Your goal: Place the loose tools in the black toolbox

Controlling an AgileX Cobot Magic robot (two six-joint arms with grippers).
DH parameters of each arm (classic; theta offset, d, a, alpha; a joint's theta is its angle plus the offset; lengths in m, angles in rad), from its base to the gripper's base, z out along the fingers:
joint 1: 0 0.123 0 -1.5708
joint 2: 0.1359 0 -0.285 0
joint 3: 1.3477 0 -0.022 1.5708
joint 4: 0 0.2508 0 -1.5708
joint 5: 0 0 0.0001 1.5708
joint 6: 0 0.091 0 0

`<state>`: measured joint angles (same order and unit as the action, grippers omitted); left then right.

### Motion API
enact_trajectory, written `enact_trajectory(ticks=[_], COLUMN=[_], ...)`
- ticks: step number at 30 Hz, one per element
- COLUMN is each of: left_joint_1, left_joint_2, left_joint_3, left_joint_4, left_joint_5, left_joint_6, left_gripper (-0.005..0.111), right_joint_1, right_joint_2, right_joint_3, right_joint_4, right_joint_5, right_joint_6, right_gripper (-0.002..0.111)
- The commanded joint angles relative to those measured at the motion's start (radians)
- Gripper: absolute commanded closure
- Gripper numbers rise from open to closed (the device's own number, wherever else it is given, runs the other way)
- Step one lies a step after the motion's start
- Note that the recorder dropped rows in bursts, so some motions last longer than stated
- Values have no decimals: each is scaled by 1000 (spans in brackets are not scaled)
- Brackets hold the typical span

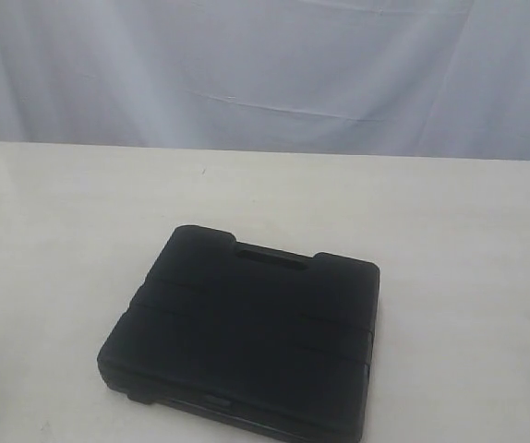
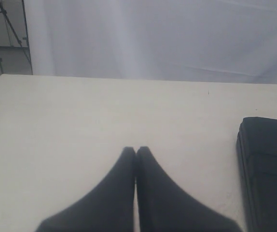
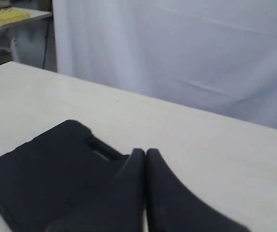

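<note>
Closed right end effector (image 3: pixel 145 152) faces black toolbox (image 3: pixel 37 179).

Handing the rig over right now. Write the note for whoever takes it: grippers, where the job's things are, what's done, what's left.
Left gripper: jaws shut, empty, over bare table, out of the exterior view.
Right gripper: jaws shut, empty, high above the table, short of the black toolbox.
Toolbox: lid closed, lying flat on the table.
Loose tools: none visible in any view.
Done: cannot tell whether the tools are inside, since the box is shut.
Left: probably just a check of the contents. If any tool is still out, the lid must be opened first.
</note>
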<state>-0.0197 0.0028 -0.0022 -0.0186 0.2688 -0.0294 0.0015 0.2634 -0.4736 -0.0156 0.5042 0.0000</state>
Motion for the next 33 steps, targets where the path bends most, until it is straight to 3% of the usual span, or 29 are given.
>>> enact_trajectory(ticks=[1, 11, 18, 21, 30, 33], left_joint_1=[-2, -2, -2, -2, -2, -2], left_joint_2=[-3, -3, -3, -3, -3, -3], left_joint_3=[2, 2, 2, 2, 2, 2], left_joint_4=[-2, -2, -2, -2, -2, -2], left_joint_5=[0, 0, 0, 0, 0, 0], left_joint_6=[0, 0, 0, 0, 0, 0], left_gripper=[107, 107, 107, 107, 107, 107], right_joint_1=[-93, -98, -101, -101, -101, -101], right_joint_2=[-78, -97, -97, -97, -97, -97], right_joint_3=[4, 141, 366, 447, 474, 474], right_joint_4=[55, 63, -8, -8, -12, -12], right_joint_5=[14, 1, -387, -461, -379, -264], right_joint_6=[-161, -143, -143, -143, -157, -157], right_gripper=[109, 109, 109, 109, 109, 109])
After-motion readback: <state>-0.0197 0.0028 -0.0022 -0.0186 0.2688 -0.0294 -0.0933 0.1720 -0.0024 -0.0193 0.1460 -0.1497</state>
